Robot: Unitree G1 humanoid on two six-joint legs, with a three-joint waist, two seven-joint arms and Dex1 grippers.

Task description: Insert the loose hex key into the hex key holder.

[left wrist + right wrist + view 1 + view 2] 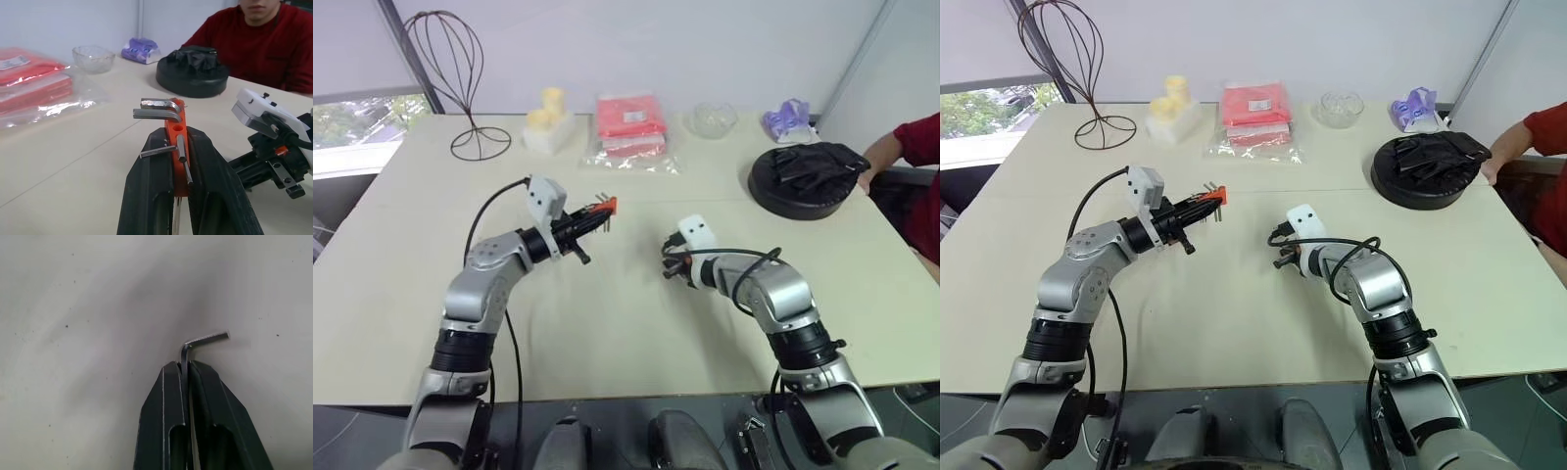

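**Both hands loaded: holder in the left, loose key in the right, the two apart**

Left hand (597, 217): closed on the hex key holder (176, 147), an orange-red block clamped between the two black fingers (149, 196). The hand is raised above the counter (607, 323) and points roughly level, toward the robot's right. Several metal keys stand in the block; two bent ends project from its far end, and one thin key sticks out sideways across a finger. An open round hole shows in the block's top face near that end.

Right hand (185, 366): closed on the loose hex key (203, 340). The long shank runs down between the fingers (161, 421); the short bent end clears the fingertips and turns off to one side. The hand is angled downward, close over the bare counter. Whether the key tip touches the surface cannot be told.

Relation: in the head views the right hand (1285, 257) sits to the right of the holder (1212, 198) and lower, with open counter between them. The key is not in the holder.

Other items at the far side of the counter: a wire stand (450, 59), a red packet in clear plastic (630, 122), a glass bowl (713, 118), and a black round tray (803, 181). A person in a red sleeve (915, 142) sits at the right edge.
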